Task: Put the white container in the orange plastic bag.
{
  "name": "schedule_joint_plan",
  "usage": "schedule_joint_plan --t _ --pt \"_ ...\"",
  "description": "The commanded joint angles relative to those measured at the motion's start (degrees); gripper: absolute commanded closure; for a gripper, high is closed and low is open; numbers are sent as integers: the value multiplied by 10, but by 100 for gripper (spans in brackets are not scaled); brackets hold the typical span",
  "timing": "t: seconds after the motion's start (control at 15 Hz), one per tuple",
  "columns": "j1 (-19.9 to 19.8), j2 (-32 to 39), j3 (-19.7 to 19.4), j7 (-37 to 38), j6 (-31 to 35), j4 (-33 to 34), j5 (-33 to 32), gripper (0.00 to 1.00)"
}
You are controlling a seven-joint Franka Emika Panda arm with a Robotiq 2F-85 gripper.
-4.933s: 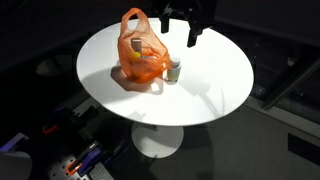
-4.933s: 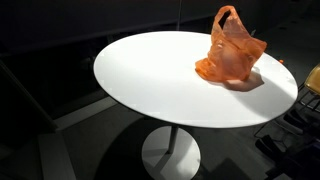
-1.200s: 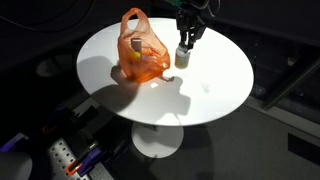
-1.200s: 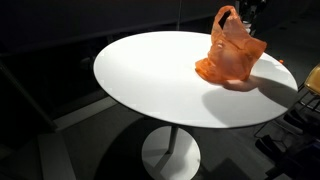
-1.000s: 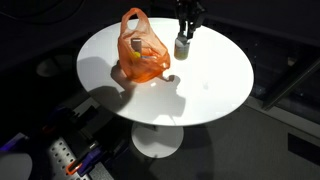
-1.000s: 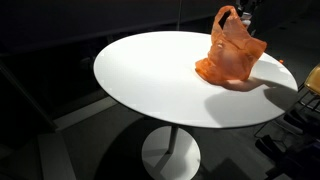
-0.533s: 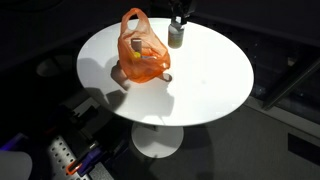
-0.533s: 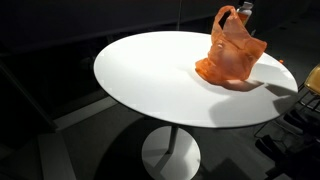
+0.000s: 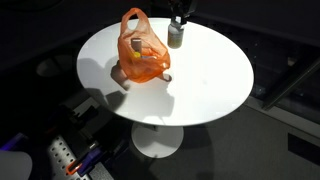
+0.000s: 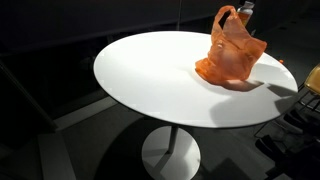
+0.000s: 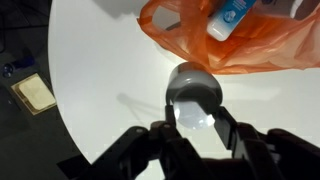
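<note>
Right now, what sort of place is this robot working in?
Probably a lab or workshop, though it's dim: a round white pedestal table stands on a dark floor, bearing a crumpled orange plastic bag, cables and gear clutter the floor beside it, and the gripper holds a small white container.

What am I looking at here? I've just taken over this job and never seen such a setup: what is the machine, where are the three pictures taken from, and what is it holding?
The machine is a robot arm, mostly out of frame; its end is a two-fingered pincer. Two pictures come from cameras standing outside the robot, looking at the round white table from different places. The third comes from a camera on the wrist, looking down past the pincer. On the table sits an orange plastic bag, with a white item with a blue label inside it. The pincer is shut on the white container, which seems lifted off the table beside the bag, not yet in it.
</note>
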Motion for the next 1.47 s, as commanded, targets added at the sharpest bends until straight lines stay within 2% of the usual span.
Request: schedule_joint_plan --t 0.0,0.8,1.4 --pt "3 -3 9 -4 9 -4 -6 81" --pt "30 -8 41 -23 11 -45 -10 81" --pt "34 -15 46 -39 5 -96 -17 81"
